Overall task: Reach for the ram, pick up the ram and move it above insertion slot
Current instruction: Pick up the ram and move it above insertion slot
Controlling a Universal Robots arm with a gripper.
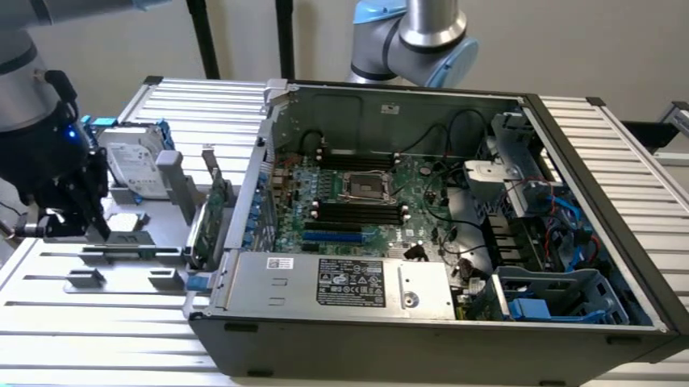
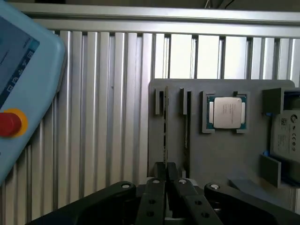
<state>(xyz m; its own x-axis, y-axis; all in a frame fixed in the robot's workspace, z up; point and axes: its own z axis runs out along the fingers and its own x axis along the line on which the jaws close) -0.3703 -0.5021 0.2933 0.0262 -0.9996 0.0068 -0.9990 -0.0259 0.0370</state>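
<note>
Held on edge above the tray (image 2: 211, 159), the ram (image 2: 165, 136) shows in the wrist view as a thin line w/ its long axis running straight away from the gripper (image 2: 166, 165), in line w/ the gap btwn the pads. Gripper is drawn in narrow: pads nearly together and, by my read, pinched on the ram's near end. The ram is already lifted out of its groove. A 2nd stick (image 2: 188, 131) stands in the next groove, parallel and just beside, outside the pads. Further along the tray are a CPU (image 2: 227, 112) in its pocket and a drive (image 2: 286, 133) at the tray's edge. In the ext. view the arm comes down from that view's upper left, wrist pointing down, gripper about vertical over the tray. The key relation is that the slots (image 1: 361, 211) lie to the ext. view's right of the gripper, on the board (image 1: 425, 173) inside the open case (image 1: 323, 339). The case side wall and an upright card (image 1: 210, 218) stand btwn the tray and the board. The slots' long axis runs roughly across the ext. view, so I judge the ram's heading must match that. A pendant (image 2: 23, 89) w/ a red button (image 2: 9, 123) lies on the ribbed table (image 2: 103, 117), well apart from the ram.
</note>
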